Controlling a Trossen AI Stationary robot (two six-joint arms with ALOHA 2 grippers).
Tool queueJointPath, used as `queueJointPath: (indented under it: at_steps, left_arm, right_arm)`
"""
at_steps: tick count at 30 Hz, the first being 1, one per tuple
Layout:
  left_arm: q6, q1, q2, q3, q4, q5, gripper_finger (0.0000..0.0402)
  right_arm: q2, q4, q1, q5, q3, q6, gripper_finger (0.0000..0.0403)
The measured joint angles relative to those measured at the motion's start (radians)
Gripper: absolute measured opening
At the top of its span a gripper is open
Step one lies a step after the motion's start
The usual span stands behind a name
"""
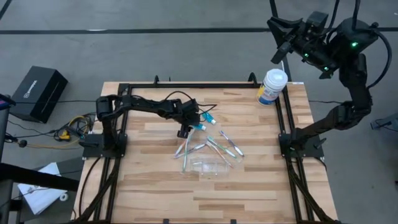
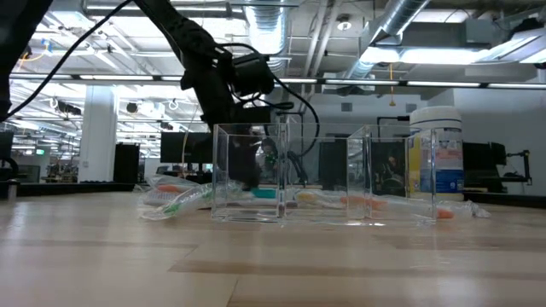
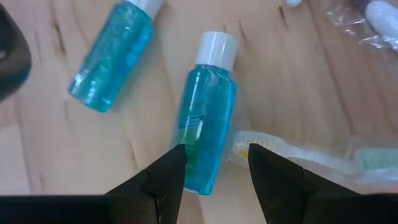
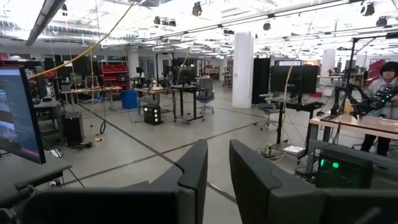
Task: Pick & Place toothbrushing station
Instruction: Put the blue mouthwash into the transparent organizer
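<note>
Left wrist view: left gripper (image 3: 211, 163) open, fingers straddling base of teal bottle (image 3: 207, 118) lying flat on table, touching nothing yet; bottle looks light, smooth, prob slippery, so pinch mid-body; right gripper (image 4: 217, 165) parked off-table.

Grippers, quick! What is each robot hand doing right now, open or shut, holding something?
Left gripper: open, fingers on either side of a teal bottle, holding nothing yet.
Right gripper: open, empty, raised off beyond the table.

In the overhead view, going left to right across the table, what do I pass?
Left gripper → teal bottles → scattered toothbrushes → large white tub at the far right corner.
</note>
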Motion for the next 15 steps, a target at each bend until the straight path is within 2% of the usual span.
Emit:
queueJointPath:
  at_steps: [15]
  left_arm:
    - [0.075,0.078,-0.034,-0.002,0.018,0.003,0.0164]
  right_arm:
    - [0.0,0.016,0.0,-0.023,0.0,-0.016,0.006]
